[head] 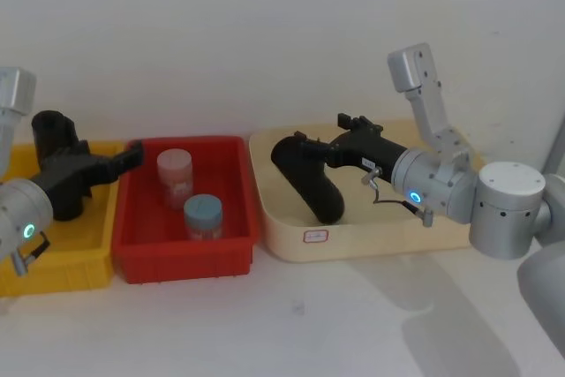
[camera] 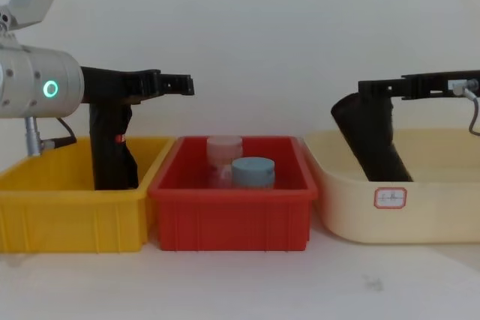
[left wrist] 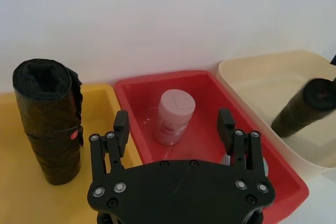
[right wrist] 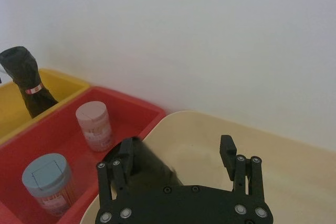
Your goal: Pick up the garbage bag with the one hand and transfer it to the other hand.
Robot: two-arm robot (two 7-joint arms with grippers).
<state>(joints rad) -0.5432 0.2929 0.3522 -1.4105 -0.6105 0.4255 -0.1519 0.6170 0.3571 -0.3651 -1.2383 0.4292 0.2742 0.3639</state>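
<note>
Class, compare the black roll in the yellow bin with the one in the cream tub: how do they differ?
The roll in the yellow bin stands upright; the garbage bag in the cream tub leans tilted. The roll carries a small red mark; the garbage bag shows none. The right end effector, open, is at the garbage bag's top; the left end effector, open, is beside the roll. Both are black plastic film rolls.

Left pincer (left wrist: 174, 121) spread, right pincer (right wrist: 177, 148) spread
</note>
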